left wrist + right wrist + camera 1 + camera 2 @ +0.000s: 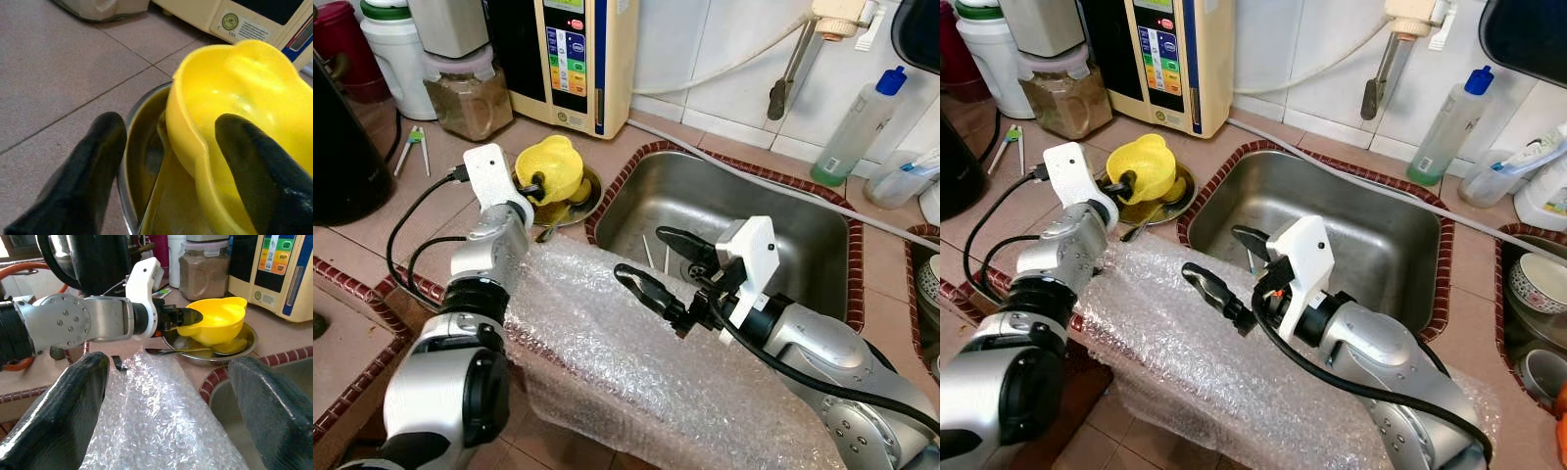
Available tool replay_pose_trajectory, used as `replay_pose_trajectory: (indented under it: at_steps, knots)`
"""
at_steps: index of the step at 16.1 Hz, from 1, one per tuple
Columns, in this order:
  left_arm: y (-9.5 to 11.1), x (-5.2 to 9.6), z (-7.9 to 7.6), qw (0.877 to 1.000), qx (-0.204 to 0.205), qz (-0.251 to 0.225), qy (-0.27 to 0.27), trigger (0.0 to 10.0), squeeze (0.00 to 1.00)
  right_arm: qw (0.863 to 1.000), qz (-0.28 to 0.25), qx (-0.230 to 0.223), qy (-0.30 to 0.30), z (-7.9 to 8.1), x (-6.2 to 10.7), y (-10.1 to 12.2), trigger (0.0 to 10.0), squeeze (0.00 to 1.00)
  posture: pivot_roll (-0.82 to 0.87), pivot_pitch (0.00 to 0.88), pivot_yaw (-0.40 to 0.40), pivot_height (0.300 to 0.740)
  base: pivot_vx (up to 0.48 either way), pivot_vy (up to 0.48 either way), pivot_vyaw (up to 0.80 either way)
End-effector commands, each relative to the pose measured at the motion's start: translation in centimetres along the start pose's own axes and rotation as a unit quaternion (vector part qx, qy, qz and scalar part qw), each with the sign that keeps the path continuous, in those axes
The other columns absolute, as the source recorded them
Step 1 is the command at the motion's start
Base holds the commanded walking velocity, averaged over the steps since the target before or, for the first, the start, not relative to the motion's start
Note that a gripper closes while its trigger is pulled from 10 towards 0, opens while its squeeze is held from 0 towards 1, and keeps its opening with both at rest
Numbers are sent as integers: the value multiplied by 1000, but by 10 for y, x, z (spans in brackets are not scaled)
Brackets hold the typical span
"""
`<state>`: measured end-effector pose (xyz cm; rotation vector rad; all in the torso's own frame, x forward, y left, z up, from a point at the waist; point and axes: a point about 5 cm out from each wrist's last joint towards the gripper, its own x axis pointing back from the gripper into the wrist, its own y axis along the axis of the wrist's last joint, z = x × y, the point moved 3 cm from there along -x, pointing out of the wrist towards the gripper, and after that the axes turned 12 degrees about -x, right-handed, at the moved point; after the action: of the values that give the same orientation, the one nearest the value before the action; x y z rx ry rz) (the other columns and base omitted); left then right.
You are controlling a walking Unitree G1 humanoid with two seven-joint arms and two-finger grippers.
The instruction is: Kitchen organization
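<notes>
A yellow plastic cup [553,166] lies tilted in a shallow steel dish [585,204] on the tiled counter, left of the sink. A spoon [186,351] rests in the dish too. My left gripper [533,186] is open at the cup's near rim. One finger [254,166] is inside the cup [234,93] and the other finger [93,166] is outside, over the dish rim [142,127]. A sheet of bubble wrap [607,343] drapes over the counter's front edge. My right gripper [641,252] is open above it at the sink's near-left corner, holding nothing.
The steel sink [773,211] holds thin sticks [648,253]. Behind the dish stand a cream water purifier [573,59] and a jar of brown powder [470,93]. A black kettle [342,137] is at far left. A blue-capped bottle [857,127] and a tap [793,69] are at the back right.
</notes>
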<state>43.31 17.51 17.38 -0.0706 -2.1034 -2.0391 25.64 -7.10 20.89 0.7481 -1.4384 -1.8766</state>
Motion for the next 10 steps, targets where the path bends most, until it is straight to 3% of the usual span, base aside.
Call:
replay_pose_trajectory:
  at_steps: [1, 5, 6, 10]
  knots:
    - [-1, -1, -3, 1000, -11, 10, -6, 0, 0, 1000, 3, 6, -7, -2, 0, 2, 10000, 0, -37, 104, -34, 740, 0, 0, 0]
    - [0, -2, 4, 999, -33, 17, 3, 0, 0, 998, 4, 46, -48, -13, -3, 2, 10000, 0, -32, 105, -32, 740, 0, 0, 0]
    - [0, -2, 6, 999, -50, 19, 6, 0, 0, 999, -5, 23, -45, -14, -4, 3, 10000, 0, -31, 106, -31, 740, 0, 0, 0]
    - [3, -3, 11, 998, -64, 23, -2, 0, 0, 999, -4, 15, -49, -16, -5, 3, 10000, 0, -28, 105, -28, 740, 0, 0, 0]
